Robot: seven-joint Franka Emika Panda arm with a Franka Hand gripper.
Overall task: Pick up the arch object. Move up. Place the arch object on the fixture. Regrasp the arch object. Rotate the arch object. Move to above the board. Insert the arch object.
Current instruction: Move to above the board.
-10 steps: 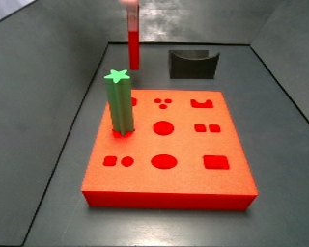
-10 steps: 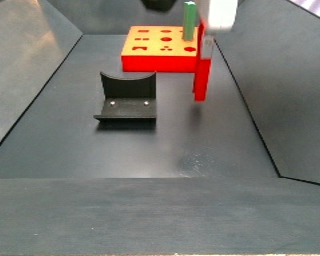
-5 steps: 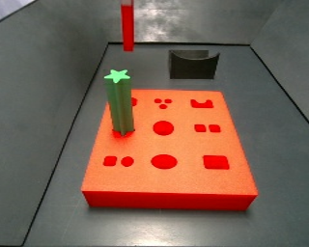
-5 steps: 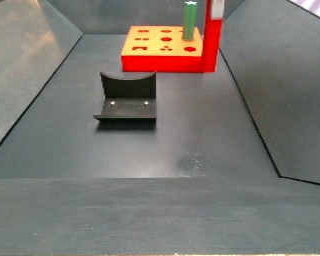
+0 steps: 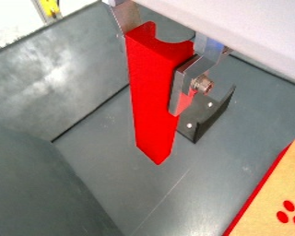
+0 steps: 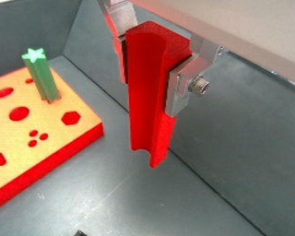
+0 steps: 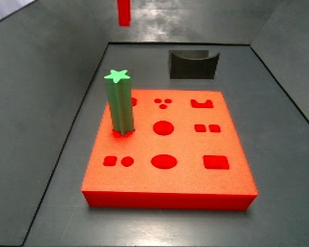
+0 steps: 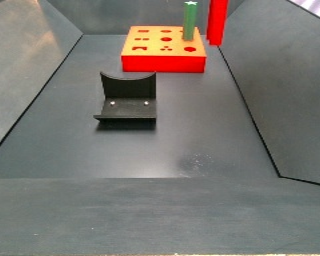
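Observation:
My gripper (image 5: 154,69) is shut on the arch object (image 5: 153,92), a long slim red bar that hangs upright from the fingers (image 5: 190,85), high above the floor. It shows the same in a wrist view (image 6: 150,88). In both side views only the bar's lower end shows at the top edge (image 7: 124,12) (image 8: 218,20); the gripper itself is out of frame there. The fixture (image 8: 125,98), a dark block with a curved notch, stands on the floor apart from the bar (image 7: 193,64). The red-orange board (image 7: 170,145) lies flat with its cut-out holes.
A green star-topped post (image 7: 119,101) stands upright in the board near its left edge, also seen in a wrist view (image 6: 41,74). Sloping grey walls (image 8: 36,60) enclose the dark floor (image 8: 163,150).
The gripper has lifted the arch object straight up; a second ago its lower end hung near the floor, now only its tip shows at the top of the side views.

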